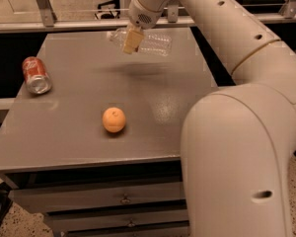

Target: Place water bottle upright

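The water bottle (150, 43) is a clear ribbed plastic bottle. It lies sideways in the air above the far part of the grey table (79, 93), with its shadow on the tabletop below it. My gripper (130, 41) reaches down from the white arm and is shut on the water bottle near its left end. A tan finger (132, 39) covers that part of the bottle, and its cap and label are hard to make out.
A red soda can (36, 75) lies on its side near the table's left edge. An orange (114, 120) sits near the front middle. My big white arm (237, 147) fills the right side. A metal railing (59, 23) runs behind the table. Drawers sit below.
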Motion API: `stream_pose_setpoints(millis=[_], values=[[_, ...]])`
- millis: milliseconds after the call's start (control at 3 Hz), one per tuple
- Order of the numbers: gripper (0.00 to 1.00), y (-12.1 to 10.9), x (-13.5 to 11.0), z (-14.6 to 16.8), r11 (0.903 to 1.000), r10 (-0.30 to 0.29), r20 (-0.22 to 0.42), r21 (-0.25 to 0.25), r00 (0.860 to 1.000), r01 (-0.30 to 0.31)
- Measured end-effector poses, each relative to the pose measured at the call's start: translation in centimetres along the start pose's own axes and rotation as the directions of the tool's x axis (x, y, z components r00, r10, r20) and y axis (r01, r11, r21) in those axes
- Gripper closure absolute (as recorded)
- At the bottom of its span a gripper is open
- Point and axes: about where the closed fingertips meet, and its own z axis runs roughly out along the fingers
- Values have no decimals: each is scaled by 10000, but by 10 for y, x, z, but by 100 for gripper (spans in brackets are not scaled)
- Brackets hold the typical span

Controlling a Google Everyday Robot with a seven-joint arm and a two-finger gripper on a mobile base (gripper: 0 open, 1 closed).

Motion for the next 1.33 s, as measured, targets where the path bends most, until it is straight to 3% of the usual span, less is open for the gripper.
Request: stream_pose_setpoints(millis=[333,667,1000,1333], values=[[100,4,1,-23,9993,121,1159,332,9932,-160],[100,8,2,-40,9982,185,2566,499,9663,-324],[100,10,1,-56,9973,191,4170,568,9087,-471],[100,8,0,-71,9965,59,5825,640,8128,-531]])
